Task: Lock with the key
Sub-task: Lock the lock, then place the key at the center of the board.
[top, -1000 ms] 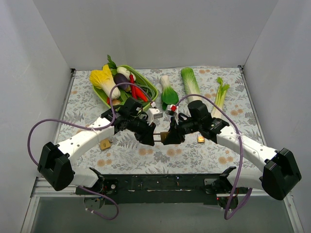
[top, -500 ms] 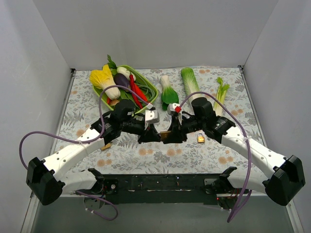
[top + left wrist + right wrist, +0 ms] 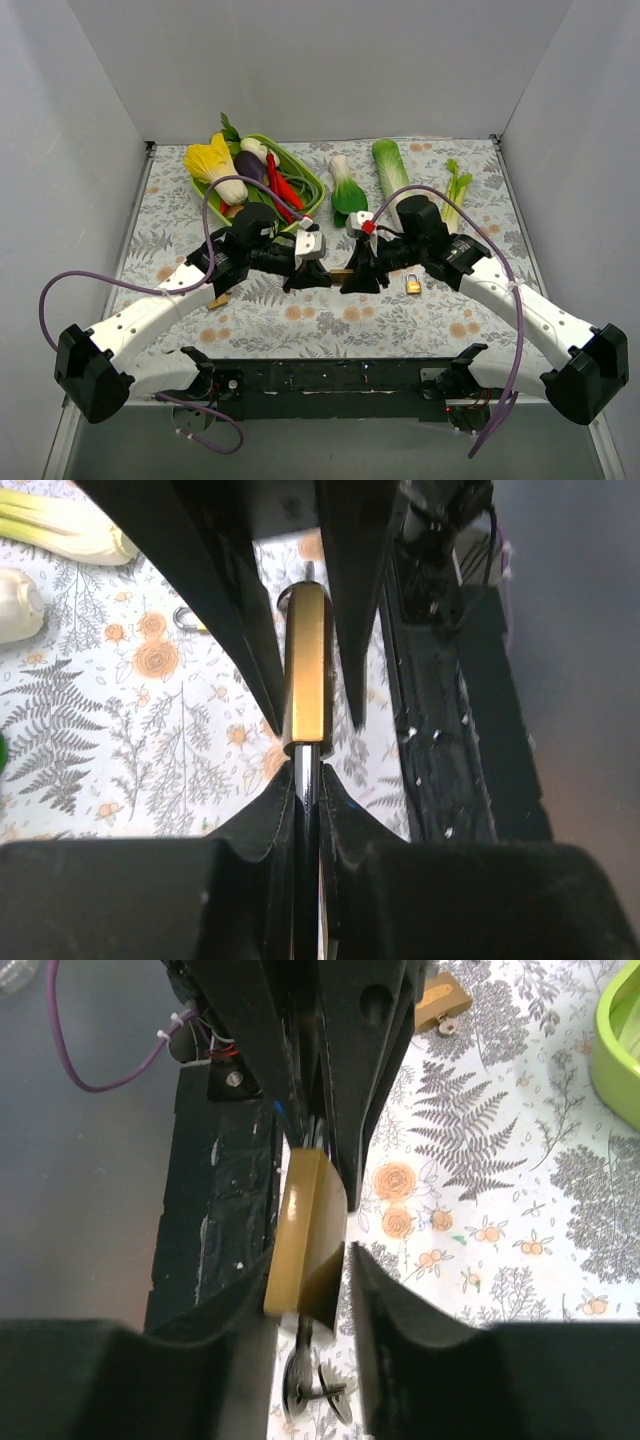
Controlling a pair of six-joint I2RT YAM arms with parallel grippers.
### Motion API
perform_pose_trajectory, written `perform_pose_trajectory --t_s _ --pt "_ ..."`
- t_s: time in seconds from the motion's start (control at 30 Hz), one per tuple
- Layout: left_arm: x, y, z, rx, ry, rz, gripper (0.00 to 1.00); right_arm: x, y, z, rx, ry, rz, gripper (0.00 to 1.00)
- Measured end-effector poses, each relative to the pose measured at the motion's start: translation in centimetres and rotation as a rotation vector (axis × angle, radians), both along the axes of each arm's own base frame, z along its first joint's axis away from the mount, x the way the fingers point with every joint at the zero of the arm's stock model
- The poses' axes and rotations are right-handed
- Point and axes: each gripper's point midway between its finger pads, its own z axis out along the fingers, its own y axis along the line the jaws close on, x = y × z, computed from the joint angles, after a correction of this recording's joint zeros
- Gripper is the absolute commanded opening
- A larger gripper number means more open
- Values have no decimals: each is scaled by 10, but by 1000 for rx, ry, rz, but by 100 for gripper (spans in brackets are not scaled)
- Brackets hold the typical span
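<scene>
Newly pinched shut, left fingers (image 3: 255, 830) hold the brass padlock (image 3: 305, 670) by its silver shackle (image 3: 308, 780); right fingers (image 3: 390, 1310) stand open around its body; skewed pushing risks slippage.

I can read no text, brand or number anywhere: the brass padlock (image 3: 308, 1210) in my left gripper is plain, and the counter (image 3: 480, 1160) cloth shows only flowers and leaves.

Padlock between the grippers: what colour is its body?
Brass-gold padlock, plain, no pattern; shows best in the right wrist view.
</scene>
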Motion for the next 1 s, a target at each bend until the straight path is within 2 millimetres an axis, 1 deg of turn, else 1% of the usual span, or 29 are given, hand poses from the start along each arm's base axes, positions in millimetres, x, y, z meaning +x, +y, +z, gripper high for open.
perform_pose_trajectory --t_s 0.07,0.1,0.17,0.2,0.27,0.3,0.33,0.37,0.43,0.53,0.63,0.73,0.8,0.9,1.0 --pt "1 1 -1 3 -22 -10 0 -2 -3 1 -11 21 -1 58" --pt "1 4 -4 14 -21 -8 0 -2 -6 2 -16 25 -8 62" --pt "2 8 -9 31 -23 -2 0 -1 -11 4 -26 31 -23 65" --pt "3 10 -10 38 -23 1 0 0 -13 5 -31 30 -30 68" --pt "5 12 -12 46 -23 8 0 1 -18 5 -46 34 -45 71" --pt "5 13 -13 49 -22 10 0 1 -20 5 -56 37 -53 82" --pt "6 14 -14 53 -18 13 0 2 -22 4 -70 36 -62 87" --pt "6 15 -15 56 -15 15 0 3 -24 4 -79 38 -70 89" --pt "6 16 -16 62 4 21 0 5 -27 4 -99 26 -85 90" --pt "6 14 -20 83 81 28 0 15 -29 10 -109 -38 -121 91" --pt "11 3 -20 116 207 32 0 25 -35 17 -109 -157 -154 91" --pt "18 -5 -24 154 330 57 0 31 -42 31 -92 -318 -167 92" --pt "22 -9 -26 179 402 77 0 31 -43 37 -90 -404 -154 92" --pt "23 -13 -27 205 511 97 0 30 -36 35 -114 -485 -108 92" --pt "22 -15 -27 219 589 106 0 30 -26 24 -155 -524 -53 91"
